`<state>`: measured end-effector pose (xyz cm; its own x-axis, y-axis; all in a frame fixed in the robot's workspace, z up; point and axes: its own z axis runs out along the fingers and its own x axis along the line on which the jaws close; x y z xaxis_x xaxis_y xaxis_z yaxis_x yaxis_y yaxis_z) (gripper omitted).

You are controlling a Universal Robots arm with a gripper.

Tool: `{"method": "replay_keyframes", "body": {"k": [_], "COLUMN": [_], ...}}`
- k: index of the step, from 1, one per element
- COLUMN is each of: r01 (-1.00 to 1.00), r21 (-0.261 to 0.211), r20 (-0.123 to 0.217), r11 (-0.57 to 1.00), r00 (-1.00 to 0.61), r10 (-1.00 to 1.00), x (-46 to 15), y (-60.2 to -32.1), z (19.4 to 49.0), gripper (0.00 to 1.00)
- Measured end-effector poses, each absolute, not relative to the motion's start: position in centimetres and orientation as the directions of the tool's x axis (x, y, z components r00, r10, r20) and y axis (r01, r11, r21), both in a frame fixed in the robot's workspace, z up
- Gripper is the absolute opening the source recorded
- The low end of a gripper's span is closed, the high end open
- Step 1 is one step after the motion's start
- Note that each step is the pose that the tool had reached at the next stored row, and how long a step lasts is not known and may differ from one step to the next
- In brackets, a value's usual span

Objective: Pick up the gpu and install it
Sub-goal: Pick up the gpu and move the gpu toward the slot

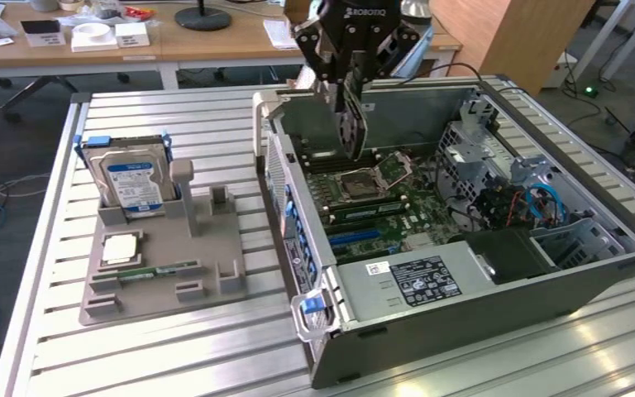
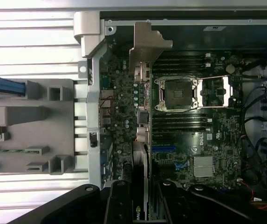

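Observation:
My gripper [image 1: 353, 78] is shut on the gpu [image 1: 350, 124], a thin dark card that hangs edge-down over the open computer case [image 1: 461, 289]. Its pale silver bracket [image 1: 307, 112] points toward the case's rear wall. In the wrist view the gpu [image 2: 142, 149] runs edge-on between my black fingers [image 2: 118, 203], with the bracket [image 2: 148, 44] at the far end. The card is above the motherboard [image 2: 184, 135], beside the open CPU socket [image 2: 177, 93], and clear of the blue slot [image 2: 163, 149].
On the exterior view's left, a grey holder [image 1: 163, 281] carries a silver hard drive with a blue label [image 1: 130, 182], a chip [image 1: 121, 246] and a green memory stick [image 1: 158, 270]. A power supply [image 1: 428, 277] and drive cage [image 1: 483, 157] sit inside the case.

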<state>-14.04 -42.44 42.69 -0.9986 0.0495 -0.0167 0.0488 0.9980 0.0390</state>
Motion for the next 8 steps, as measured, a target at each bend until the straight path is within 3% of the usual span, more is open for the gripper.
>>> {"method": "replay_keyframes", "body": {"k": [8], "r01": [0.048], "r21": [0.039], "r20": [-0.017], "r11": [0.998], "r00": [-0.999], "r10": [0.049], "x": [-10.8], "y": [-42.4], "z": [42.7], "gripper": [0.26]}}
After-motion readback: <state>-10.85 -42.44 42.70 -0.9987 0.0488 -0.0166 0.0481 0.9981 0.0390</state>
